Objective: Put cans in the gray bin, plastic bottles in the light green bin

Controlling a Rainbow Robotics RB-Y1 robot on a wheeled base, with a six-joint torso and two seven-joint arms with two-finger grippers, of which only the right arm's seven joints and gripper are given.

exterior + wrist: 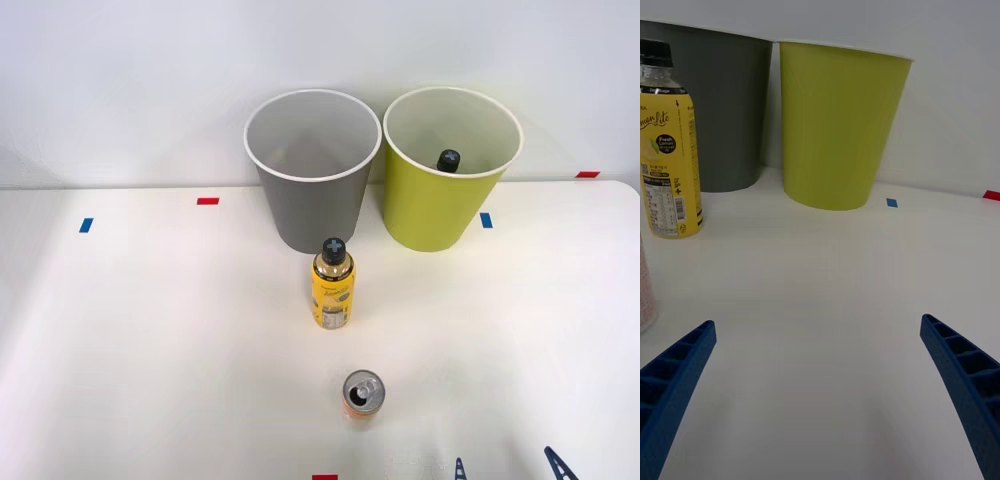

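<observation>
**While my claw hung open, the can was easy to topple**

With nothing between its blue fingers, my claw (820, 390) hung spread wide, low over the table (150, 340) at the near right. Nearest stood the can (362, 394), upright, off to one side of my fingers rather than between them. I judged that a sideways approach could clip it and roll it away. Beyond it stood the bottle (333, 284), just before the gray bin (312, 185), close enough for a low carry to knock it over. A second black cap (448, 159) showed inside the green bin (445, 190). With the bins nearly touching, a careless drop could land the can in the wrong one.
</observation>
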